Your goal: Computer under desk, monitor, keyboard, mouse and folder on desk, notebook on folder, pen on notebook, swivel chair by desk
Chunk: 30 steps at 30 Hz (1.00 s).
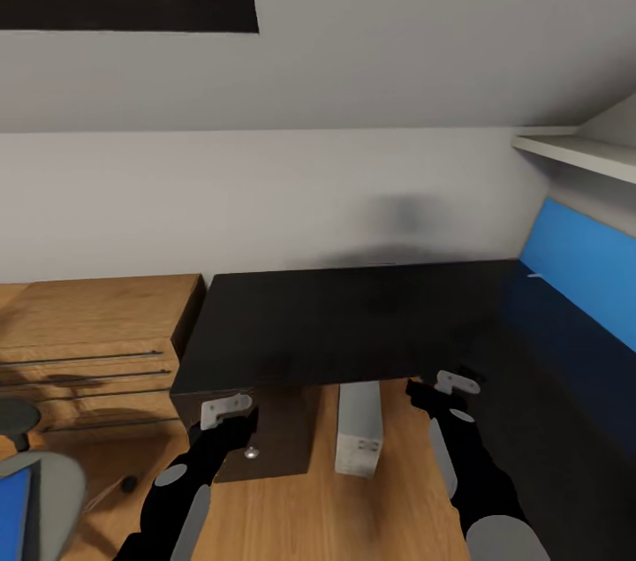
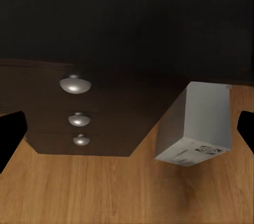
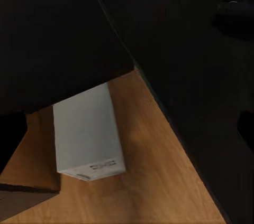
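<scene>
Your left gripper hangs spread wide at the front edge of the desk, above the drawers; its dark fingertips sit far apart and hold nothing. Your right gripper is at the same front edge further right, also released and empty.

The computer stands on the wooden floor under the desk, just beside the drawers, part of it beyond the edge. Its long axis runs front to back, and its port face points toward you.
</scene>
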Tool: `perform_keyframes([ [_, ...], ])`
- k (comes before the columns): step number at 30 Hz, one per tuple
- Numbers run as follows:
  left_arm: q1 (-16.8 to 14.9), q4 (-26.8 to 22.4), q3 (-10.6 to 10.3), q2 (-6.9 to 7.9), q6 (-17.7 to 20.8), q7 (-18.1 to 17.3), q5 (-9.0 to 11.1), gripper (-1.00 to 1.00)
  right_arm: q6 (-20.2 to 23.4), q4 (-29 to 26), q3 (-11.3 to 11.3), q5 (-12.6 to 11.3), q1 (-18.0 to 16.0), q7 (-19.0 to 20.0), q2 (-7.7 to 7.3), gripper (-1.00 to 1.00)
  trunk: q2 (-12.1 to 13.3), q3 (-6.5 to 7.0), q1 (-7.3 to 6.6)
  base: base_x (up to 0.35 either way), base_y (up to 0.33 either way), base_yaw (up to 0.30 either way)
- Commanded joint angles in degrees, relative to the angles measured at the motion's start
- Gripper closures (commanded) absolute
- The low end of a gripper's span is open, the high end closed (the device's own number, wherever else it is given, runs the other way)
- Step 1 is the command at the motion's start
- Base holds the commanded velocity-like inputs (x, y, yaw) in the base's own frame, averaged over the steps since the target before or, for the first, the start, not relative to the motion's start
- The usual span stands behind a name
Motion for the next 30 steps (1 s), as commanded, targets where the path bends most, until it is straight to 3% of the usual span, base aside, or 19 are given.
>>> perform_keyframes([
  [1,0.0,-0.1,-0.1,0.01,0.3,0.5,0.6,-1.0,0.3,-0.1,-0.1,0.1,0.0,0.0,-0.13,-1.0,-0.1,-0.12,0.07,0.312,-0.178,0.0],
  [11,-0.1,-0.1,-0.1,0.01,0.3,0.5,0.6,-1.0,0.3,-0.2,0.0,0.1,0.0,0.0,-0.84,-1.0,-0.1,-0.12,0.07,0.311,-0.168,0.0],
  [24,0.0,-0.1,0.0,0.09,0.3,0.5,0.7,-1.0,0.3,-0.3,-0.1,0.4,0.0,0.0,-1.0,-1.0,-0.1,-0.12,0.07,0.318,-0.028,0.0],
  [30,-0.1,-0.1,0.0,0.09,0.3,0.5,0.7,-1.0,0.3,-0.1,-0.2,0.4,0.0,-0.1,-2.69,-1.0,-0.1,-0.12,0.07,0.277,-0.001,0.0],
])
